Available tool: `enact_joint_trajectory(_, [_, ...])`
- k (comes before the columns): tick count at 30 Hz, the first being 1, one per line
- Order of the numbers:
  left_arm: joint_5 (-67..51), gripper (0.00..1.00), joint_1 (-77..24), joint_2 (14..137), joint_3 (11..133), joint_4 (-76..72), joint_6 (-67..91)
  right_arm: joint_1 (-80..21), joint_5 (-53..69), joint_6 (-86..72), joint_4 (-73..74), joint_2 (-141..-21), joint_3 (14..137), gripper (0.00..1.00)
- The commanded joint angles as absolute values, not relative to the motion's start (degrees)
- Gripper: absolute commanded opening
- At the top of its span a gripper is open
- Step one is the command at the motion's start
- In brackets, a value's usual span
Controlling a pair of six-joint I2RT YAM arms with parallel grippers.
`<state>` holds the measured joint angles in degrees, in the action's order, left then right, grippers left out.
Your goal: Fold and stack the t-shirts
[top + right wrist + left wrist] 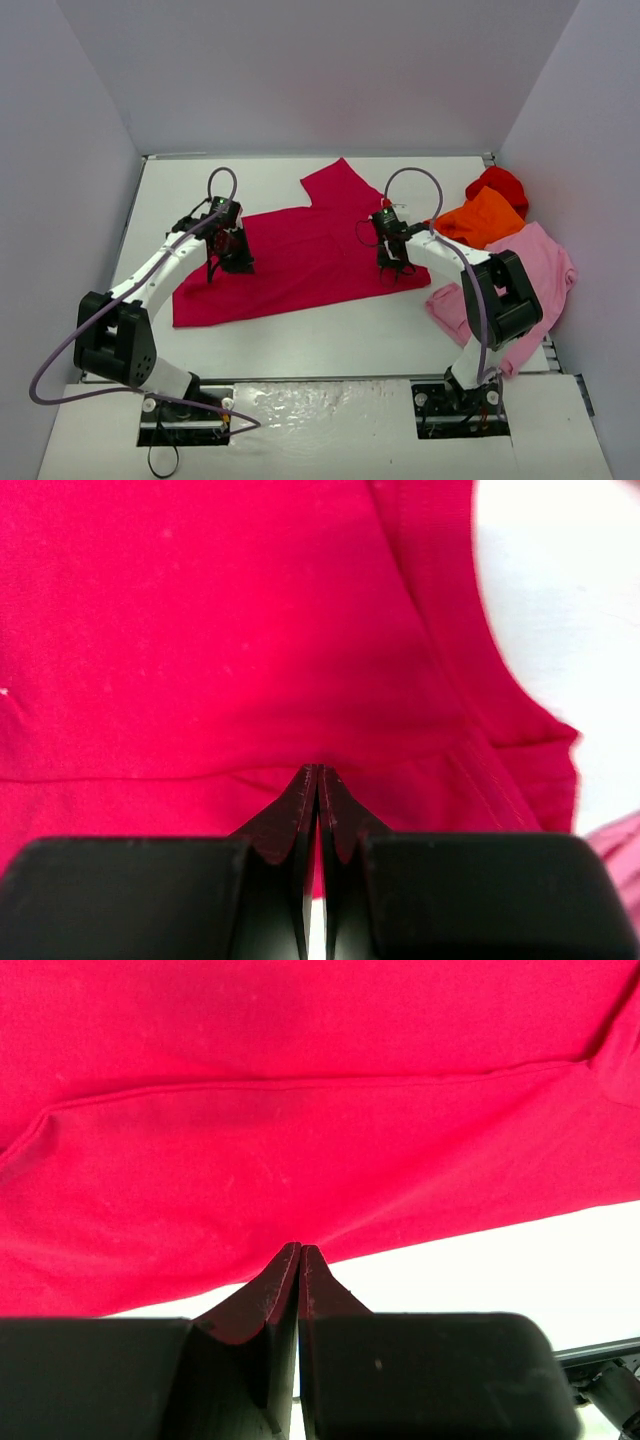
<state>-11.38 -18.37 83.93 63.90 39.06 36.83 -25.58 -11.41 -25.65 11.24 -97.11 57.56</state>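
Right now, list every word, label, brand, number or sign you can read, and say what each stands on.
None: no readable text in any view.
The raspberry-red t-shirt shows only plain cloth, with no tag in sight.
The orange t-shirt, pale pink t-shirt and bright red t-shirt bear no visible print.

Both arms reached forward with wrists bent downward; the left gripper (301, 1248) and right gripper (317, 770) had jaws pressed together, only the right one seemingly nipping the raspberry-red t-shirt (300, 262).
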Motion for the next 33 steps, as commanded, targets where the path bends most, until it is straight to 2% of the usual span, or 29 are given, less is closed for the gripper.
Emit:
enact_joint_trajectory(1, [-10.9, 0.0, -18.8, 81.5, 62.5, 40.6, 38.8, -25.9, -10.4, -24.8, 6.3, -100.9, 62.0, 0.0])
enact_joint_trajectory(7, [-6.0, 0.0, -18.7, 81.4, 59.6, 39.0, 41.0, -26.3, -6.9, -24.5, 3.6, -105.7, 67.8, 0.0])
enact_joint_trajectory(14, [1.1, 0.0, -17.3, 88.5, 64.9, 40.7, 41.3, -26.4, -8.8, -24.5, 3.3, -108.1, 71.5, 0.0])
enact_joint_trajectory(21, [-12.2, 0.0, -5.6, 97.9, 66.0, 35.5, 42.2, -25.7, -9.8, -23.6, 2.9, -111.3, 70.9, 0.0])
enact_joint_trajectory(26, [-13.9, 0.0, -1.3, 101.4, 69.1, 37.0, 41.3, -23.7, -8.9, -24.3, 3.0, -115.1, 70.3, 0.0])
enact_joint_trajectory(33, [-11.3, 0.0, 4.1, 100.3, 68.8, 38.7, 40.6, -20.0, -9.5, -25.6, 4.9, -115.2, 68.3, 0.0])
